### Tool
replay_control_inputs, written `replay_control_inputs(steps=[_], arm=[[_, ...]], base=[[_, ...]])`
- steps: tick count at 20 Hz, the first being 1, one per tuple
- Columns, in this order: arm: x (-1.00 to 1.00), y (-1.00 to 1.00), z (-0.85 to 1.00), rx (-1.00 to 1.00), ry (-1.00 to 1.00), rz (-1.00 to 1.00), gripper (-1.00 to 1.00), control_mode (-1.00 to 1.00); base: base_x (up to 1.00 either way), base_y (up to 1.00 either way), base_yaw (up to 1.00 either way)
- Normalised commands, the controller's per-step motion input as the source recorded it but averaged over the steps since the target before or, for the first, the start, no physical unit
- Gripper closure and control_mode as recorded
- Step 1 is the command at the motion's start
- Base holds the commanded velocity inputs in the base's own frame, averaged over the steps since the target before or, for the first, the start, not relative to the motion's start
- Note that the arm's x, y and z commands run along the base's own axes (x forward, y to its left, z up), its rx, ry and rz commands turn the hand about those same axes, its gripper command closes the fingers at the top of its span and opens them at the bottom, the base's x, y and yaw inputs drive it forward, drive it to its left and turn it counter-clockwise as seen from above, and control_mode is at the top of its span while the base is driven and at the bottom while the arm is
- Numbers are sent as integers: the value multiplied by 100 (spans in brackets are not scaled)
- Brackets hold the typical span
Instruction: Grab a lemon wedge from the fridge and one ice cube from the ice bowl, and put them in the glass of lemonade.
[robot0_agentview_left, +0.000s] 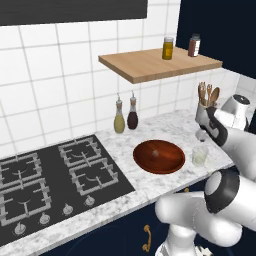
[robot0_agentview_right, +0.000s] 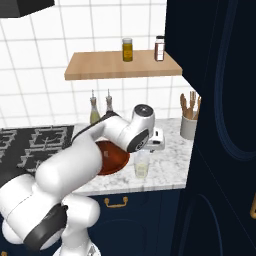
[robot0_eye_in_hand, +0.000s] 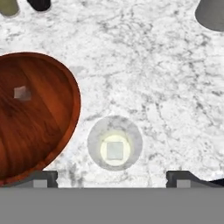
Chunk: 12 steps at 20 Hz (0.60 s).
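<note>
Gripper (robot0_eye_in_hand: 113, 178): fingers spread wide, empty, hung directly over the glass of lemonade (robot0_eye_in_hand: 115, 142), probably for a straight drop. Glass: on the marble counter (robot0_eye_in_hand: 166, 87), just beside the ice bowl (robot0_eye_in_hand: 35, 113); 1 pale cube (robot0_eye_in_hand: 115, 150) sat in its liquid. Bowl: held 1 ice cube (robot0_eye_in_hand: 21, 92). Lemon wedge: not identifiable.

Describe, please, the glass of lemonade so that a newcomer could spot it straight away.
Start at the white marble counter right of the black stove, below the wooden shelf. There, the wide reddish-brown ice bowl sits, and just to its right stands the glass of lemonade. It is the small clear tumbler of pale yellow-green liquid, unlike the white utensil crock.
</note>
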Motion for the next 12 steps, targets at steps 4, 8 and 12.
replay_control_inputs(steps=[4, 8, 12], arm=[[-81, 13, 98, -10, 0, -6, -100, -100], [-73, 70, 46, -15, 0, -19, -100, -100], [-17, 86, -5, -2, 0, -8, -100, -100]], base=[[0, 0, 0], [0, 0, 0], [0, 0, 0]])
